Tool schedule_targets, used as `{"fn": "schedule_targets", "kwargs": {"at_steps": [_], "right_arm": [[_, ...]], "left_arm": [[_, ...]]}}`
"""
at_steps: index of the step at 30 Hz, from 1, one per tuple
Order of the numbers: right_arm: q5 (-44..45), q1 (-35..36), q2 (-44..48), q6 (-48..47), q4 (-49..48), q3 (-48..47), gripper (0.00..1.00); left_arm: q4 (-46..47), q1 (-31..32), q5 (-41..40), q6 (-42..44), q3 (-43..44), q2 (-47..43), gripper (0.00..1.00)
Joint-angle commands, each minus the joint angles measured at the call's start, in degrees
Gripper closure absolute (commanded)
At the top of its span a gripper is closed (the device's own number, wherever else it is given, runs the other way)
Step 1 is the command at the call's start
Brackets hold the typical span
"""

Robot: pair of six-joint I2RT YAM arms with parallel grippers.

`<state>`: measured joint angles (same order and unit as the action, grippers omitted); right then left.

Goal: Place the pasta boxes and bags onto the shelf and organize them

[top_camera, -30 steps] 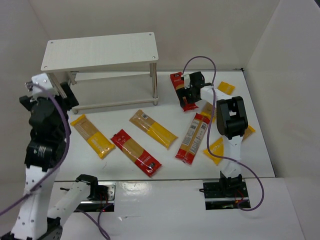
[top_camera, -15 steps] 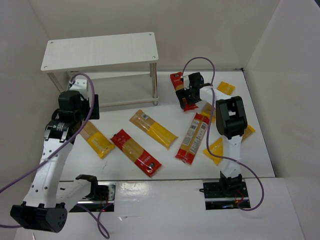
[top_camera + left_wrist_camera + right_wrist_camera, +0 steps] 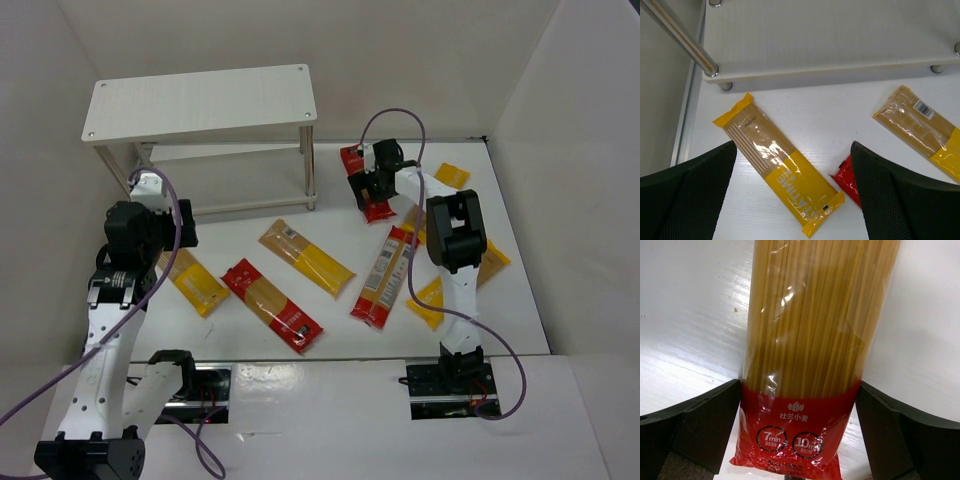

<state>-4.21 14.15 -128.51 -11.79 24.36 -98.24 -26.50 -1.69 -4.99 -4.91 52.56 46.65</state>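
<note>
The white shelf point(image 3: 200, 100) stands at the far left; its lower board point(image 3: 830, 40) shows in the left wrist view. My left gripper point(image 3: 160, 228) is open and empty above a yellow pack point(image 3: 185, 275). In the left wrist view the gripper point(image 3: 792, 200) hangs over that yellow pack point(image 3: 780, 167), with a red pack's corner point(image 3: 846, 181) beside it. My right gripper point(image 3: 372, 185) is open astride a red pack point(image 3: 365, 190) lying on the table. In the right wrist view the gripper point(image 3: 800, 387) has a finger close against each side of the red pack point(image 3: 810, 340).
On the table lie a red pack point(image 3: 272, 305), a yellow pack point(image 3: 307, 257) point(image 3: 920, 130), a red pack point(image 3: 385, 275) and yellow packs point(image 3: 440, 290) point(image 3: 452, 176) partly under the right arm. A shelf leg point(image 3: 682, 37) is near the left gripper. Walls enclose the table.
My left arm has swung in from the far left and come down over the leftmost yellow pack. My right gripper has shifted slightly at the red pack, which has not moved.
</note>
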Motion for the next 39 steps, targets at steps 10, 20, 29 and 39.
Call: {"fn": "schedule_targets", "kwargs": {"at_steps": [10,20,29,39], "right_arm": [[2.9,2.1,-9.7,-0.2,10.4,-7.8,0.13],[4.0,2.1,-7.9,-1.3,14.2,-9.4,1.00],[-4.9,-2.1,10.6,-4.4,12.3,1.2,1.00],[-15.2,-6.8,20.4,-8.0,12.9,9.8,1.00]], "left_arm": [[2.9,-0.5,3.2,0.2,1.4,0.5,0.00],[2.9,-0.5,5.3,1.2,0.8,0.4,0.00],[3.3,-1.0,8.9,4.4,-0.4,-2.7,0.00],[3.3,-1.0,7.1,3.9,-0.4,-1.6,0.00]]}}
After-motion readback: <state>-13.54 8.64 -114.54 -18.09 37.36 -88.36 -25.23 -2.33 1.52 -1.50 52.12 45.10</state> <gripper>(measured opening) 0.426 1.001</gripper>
